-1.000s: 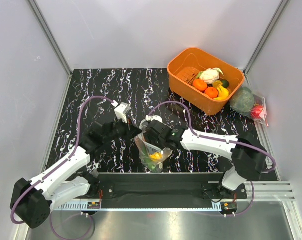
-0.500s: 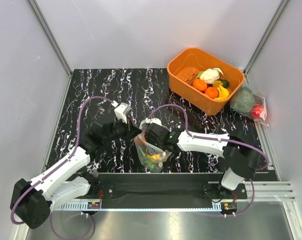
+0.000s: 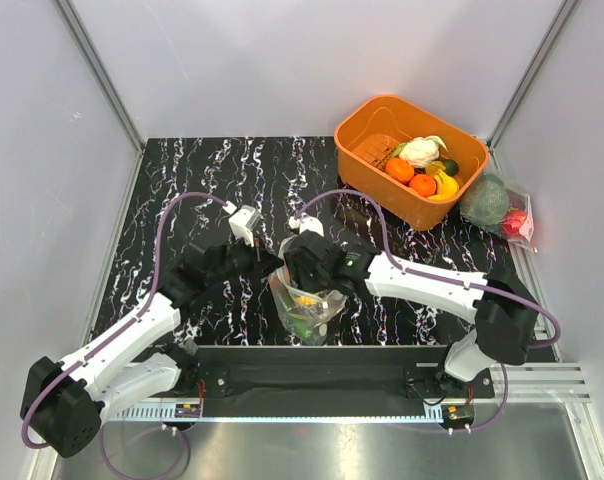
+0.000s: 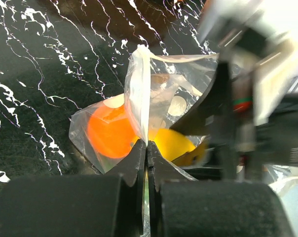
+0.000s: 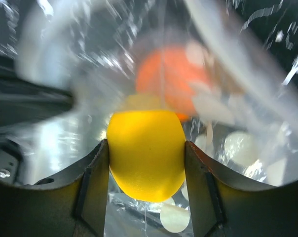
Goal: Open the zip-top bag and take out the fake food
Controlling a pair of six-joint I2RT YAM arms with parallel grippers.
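Your left pincer (image 4: 146,147), fully closed, pinches one lip of the zip-top bag (image 3: 304,310), which sits near the front edge of the tabletop (image 3: 202,170). Your right pincer (image 5: 145,150) is inside the bag's mouth, its jaws partly spread and clamped on a yellow piece (image 5: 145,131), with the orange fruit (image 5: 171,79) behind. The glossy piece could squirt free, or lifting could tug the film out of the left pinch.
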